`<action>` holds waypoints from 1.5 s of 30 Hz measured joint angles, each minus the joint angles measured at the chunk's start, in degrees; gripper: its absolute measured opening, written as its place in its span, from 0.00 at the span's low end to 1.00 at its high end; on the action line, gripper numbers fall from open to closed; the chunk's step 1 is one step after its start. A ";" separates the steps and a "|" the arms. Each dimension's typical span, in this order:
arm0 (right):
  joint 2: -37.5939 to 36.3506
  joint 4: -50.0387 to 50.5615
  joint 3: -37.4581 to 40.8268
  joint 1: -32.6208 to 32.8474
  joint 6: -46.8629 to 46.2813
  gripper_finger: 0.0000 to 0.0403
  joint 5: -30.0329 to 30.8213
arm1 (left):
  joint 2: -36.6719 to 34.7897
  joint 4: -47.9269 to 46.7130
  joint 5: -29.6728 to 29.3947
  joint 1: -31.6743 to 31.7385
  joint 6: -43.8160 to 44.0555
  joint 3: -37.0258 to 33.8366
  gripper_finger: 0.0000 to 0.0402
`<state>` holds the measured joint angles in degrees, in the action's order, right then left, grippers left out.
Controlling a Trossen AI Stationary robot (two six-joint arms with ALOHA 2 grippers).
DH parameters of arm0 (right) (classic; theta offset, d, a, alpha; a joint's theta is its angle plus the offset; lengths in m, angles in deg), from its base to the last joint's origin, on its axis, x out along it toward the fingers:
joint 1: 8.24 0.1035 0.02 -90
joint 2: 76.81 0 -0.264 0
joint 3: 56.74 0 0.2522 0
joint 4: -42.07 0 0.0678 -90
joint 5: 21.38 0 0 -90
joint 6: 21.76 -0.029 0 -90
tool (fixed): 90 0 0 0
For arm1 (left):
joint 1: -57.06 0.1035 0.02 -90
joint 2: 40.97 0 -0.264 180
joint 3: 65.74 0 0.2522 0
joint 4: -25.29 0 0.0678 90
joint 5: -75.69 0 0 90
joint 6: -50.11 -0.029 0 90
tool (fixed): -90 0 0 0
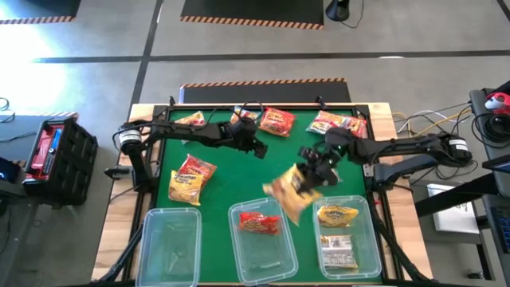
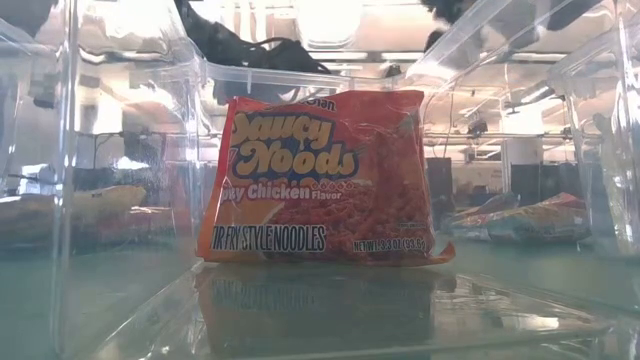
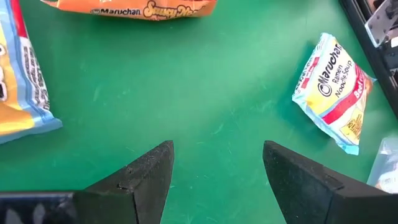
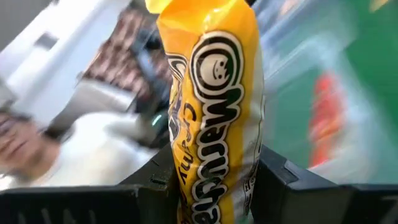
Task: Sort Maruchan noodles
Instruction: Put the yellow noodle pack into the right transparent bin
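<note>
Above middle and right bins, right gripper (image 1: 312,174) clenched on yellow Maruchan packet (image 1: 291,191), hanging loose, likely headed for right bin (image 1: 366,239) at 5 o'clock with other yellow one. Left gripper (image 1: 256,145) spread wide, holding nothing, over green surface (image 1: 231,171).

blurred: background behind yellow packet (image 4: 211,112) (right wrist view) | cut off: blue-edged packet (image 3: 18,81) at frame edge

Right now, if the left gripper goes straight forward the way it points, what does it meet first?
Probably the bare green mat. The left gripper stands open over it, empty. An orange-pink packet lies farther ahead and a blue-edged packet off to one side; depth is uncertain.
</note>
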<state>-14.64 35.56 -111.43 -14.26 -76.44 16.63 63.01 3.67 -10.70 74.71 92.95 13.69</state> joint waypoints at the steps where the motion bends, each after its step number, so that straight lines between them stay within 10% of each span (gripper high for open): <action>1: -0.31 0.00 0.00 1.55 -1.35 0.29 -0.96 | 0.00 0.00 -0.02 -0.13 0.35 0.00 0.58; 12: -8.34 4.72 0.00 13.62 -17.72 0.29 -6.97 | 0.00 0.21 -2.22 -2.98 4.19 -0.02 0.58; 26: -11.86 41.55 -3.33 15.93 -5.84 0.29 -5.26 | 0.00 0.73 -3.28 -3.63 6.16 -0.04 0.58; 35: -8.69 85.44 -17.43 16.17 20.18 0.29 18.49 | 0.00 0.74 -3.27 -3.63 6.17 -0.07 0.58; 45: -4.45 87.69 -18.01 20.53 25.44 0.29 20.51 | -0.01 0.92 -3.27 -3.63 6.17 -0.07 0.58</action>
<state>-19.09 123.25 -129.43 6.27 -50.99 37.13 63.00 4.59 -13.97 71.08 99.13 13.62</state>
